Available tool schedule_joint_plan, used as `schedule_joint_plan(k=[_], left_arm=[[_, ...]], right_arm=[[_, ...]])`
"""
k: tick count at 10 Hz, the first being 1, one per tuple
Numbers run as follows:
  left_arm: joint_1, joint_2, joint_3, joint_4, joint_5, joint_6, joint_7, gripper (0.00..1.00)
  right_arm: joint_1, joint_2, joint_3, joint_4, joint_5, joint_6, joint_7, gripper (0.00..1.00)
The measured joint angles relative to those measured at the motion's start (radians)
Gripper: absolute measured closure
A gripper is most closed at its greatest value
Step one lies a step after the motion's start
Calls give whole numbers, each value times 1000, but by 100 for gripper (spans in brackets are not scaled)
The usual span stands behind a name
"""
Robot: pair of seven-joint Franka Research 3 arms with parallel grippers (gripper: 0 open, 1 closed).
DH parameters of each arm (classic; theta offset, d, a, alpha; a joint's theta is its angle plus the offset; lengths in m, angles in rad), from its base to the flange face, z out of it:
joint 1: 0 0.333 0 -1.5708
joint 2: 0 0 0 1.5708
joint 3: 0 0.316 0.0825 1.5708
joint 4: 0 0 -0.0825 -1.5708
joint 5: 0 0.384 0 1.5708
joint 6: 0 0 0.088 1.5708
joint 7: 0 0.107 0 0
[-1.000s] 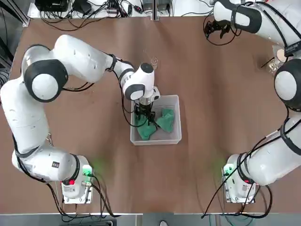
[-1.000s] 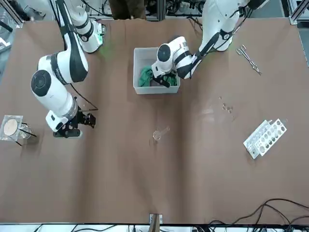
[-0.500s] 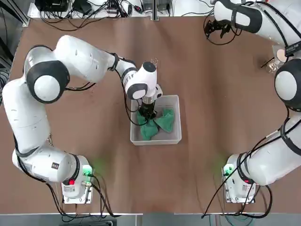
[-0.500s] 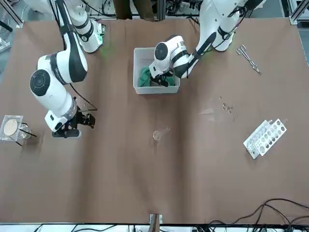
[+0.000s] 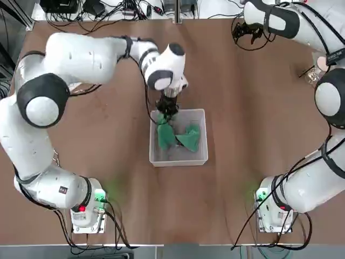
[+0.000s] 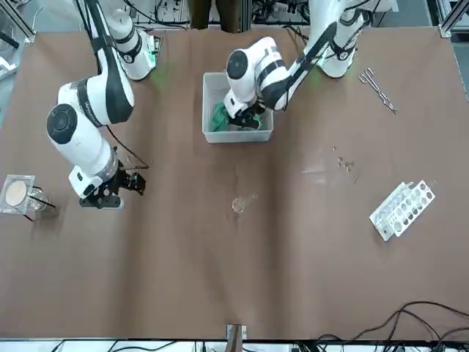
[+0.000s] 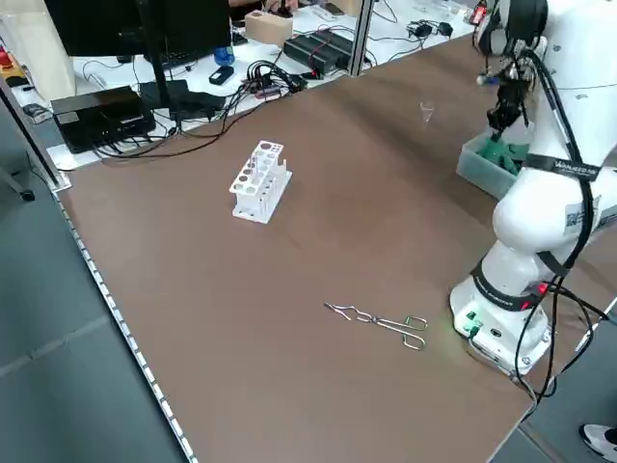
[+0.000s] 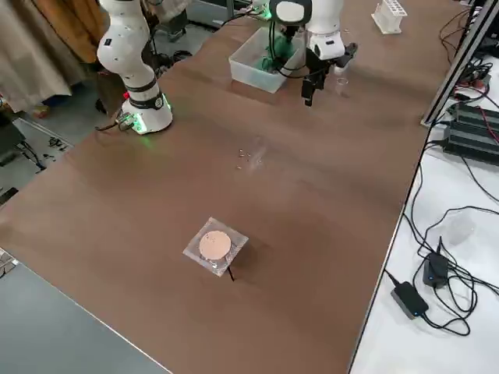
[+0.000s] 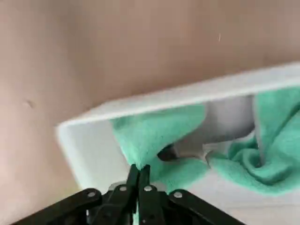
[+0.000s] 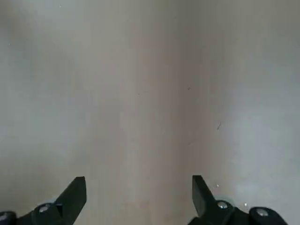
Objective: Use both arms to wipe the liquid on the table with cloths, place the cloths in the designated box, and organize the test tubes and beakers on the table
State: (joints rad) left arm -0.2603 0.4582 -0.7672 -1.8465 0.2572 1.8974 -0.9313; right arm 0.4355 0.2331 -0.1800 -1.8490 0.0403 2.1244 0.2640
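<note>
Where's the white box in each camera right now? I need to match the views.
Top: box at centre.
Front: upper centre.
Left side: right edge.
Right side: top centre.
Left wrist: across the middle.
Right wrist: not visible.
Shared landmark: green cloths inside.

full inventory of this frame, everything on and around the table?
table: 1, dark brown.
box: 1, white-grey, table centre.
cloths: 2, green, in the box; one pinched at a corner.
beaker: 1, clear, mid-table.
rack: 1, white with round holes, robot's far left.
tongs: 1, metal, near the left base.
lidded clear dish: 1, tan disc, robot's far right.
left claw: shut on a cloth, over the box.
right claw: open, far side, parked.
</note>
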Motion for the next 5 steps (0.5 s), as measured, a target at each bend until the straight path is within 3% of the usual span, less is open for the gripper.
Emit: schedule_joint_plan(k=[3,5], left_arm=[[90,-23,8,212,-64,-224,93,97],[194,-71,25,263,-104,-280,247,97]], right_arm=[[124,-43,5,7,-1,-81,102,0],[213,-52,8,6,-1,-149,216,0]])
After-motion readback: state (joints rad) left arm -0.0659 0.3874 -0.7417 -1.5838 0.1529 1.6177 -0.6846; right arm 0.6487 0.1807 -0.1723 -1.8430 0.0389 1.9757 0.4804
